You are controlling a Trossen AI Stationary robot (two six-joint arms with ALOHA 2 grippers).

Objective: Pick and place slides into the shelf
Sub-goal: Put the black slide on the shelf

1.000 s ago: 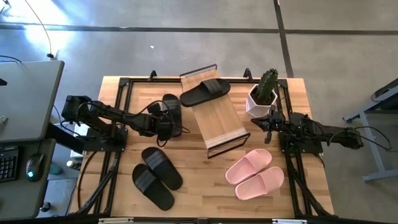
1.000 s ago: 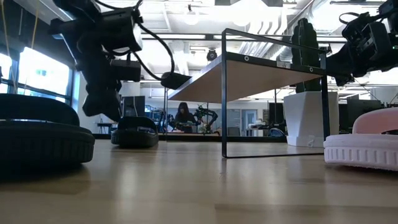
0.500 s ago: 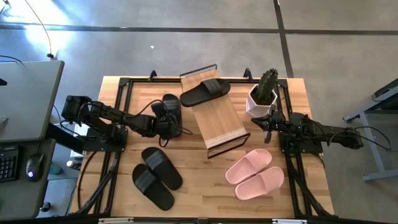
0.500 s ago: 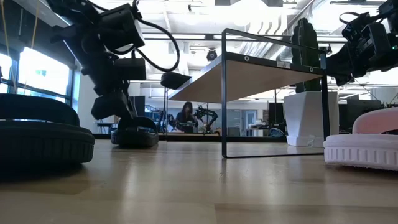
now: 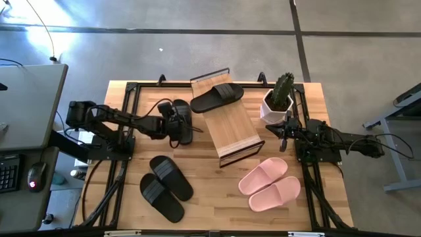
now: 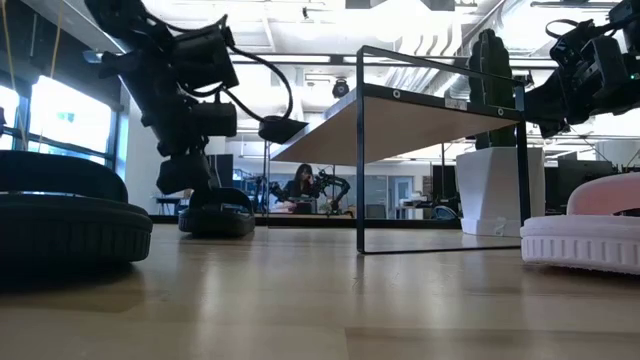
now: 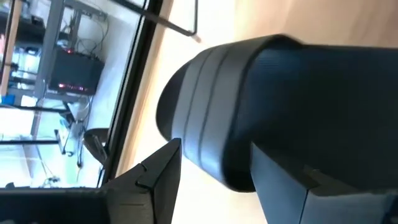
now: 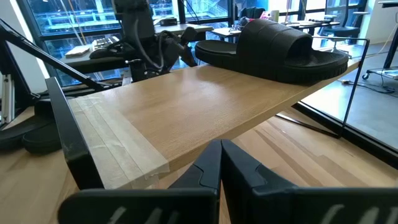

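Observation:
A black slide point(image 5: 183, 109) lies sole down on the table, left of the shelf point(image 5: 231, 128). My left gripper point(image 5: 175, 126) slants down over its middle, open. In the left wrist view its fingers are spread along this slide's length, by the strap. In the low view the gripper point(image 6: 188, 180) hangs just above the slide point(image 6: 215, 216). Another black slide point(image 5: 217, 97) rests sole down on the far end of the shelf's top board. My right gripper point(image 5: 283, 129) is shut and waits at the table's right, pointing at the shelf point(image 8: 186, 106). My left gripper comes at the slide's middle slanting down from the table's left, its fingers spread along the slide's length. I cannot tell whether either finger touches the slide. The slide lies flat on the table.
A black pair point(image 5: 164, 188) lies at the near left and a pale pink pair point(image 5: 270, 185) at the near right. A white pot with a cactus point(image 5: 277, 105) stands at the far right, next to the shelf. A black frame runs along the table's edges.
My left gripper has swung toward the table's far edge and come over the black slide's middle, turning a little at the wrist. The slide has stayed where it was.

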